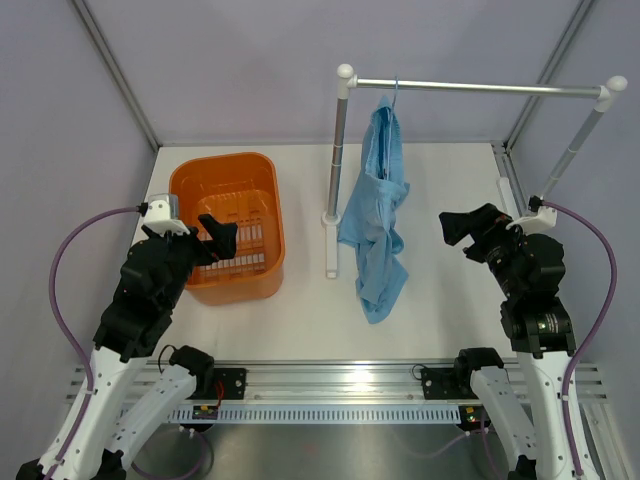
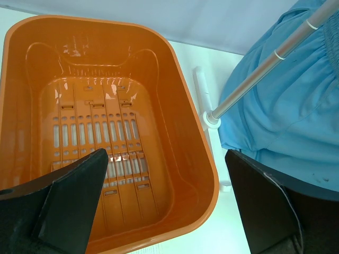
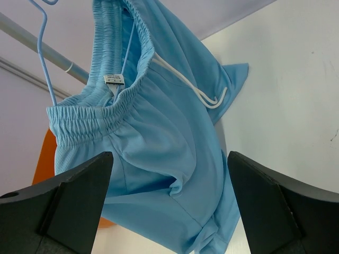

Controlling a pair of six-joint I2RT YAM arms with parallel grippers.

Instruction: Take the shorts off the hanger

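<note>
Jaws gape on both sides; shorts [image 1: 375, 225] hang on hanger [image 3: 46, 58]

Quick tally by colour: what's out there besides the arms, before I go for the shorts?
Light blue: 2 (shorts, hanger)
Orange: 1 (basket)
Silver: 1 (clothes rail)
Total: 4

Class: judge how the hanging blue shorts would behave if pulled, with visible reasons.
Probably floppy: the shorts hang in limp folds. Likely light: a thin wire hanger carries them. The gathered waistband may stretch before slipping free.
</note>
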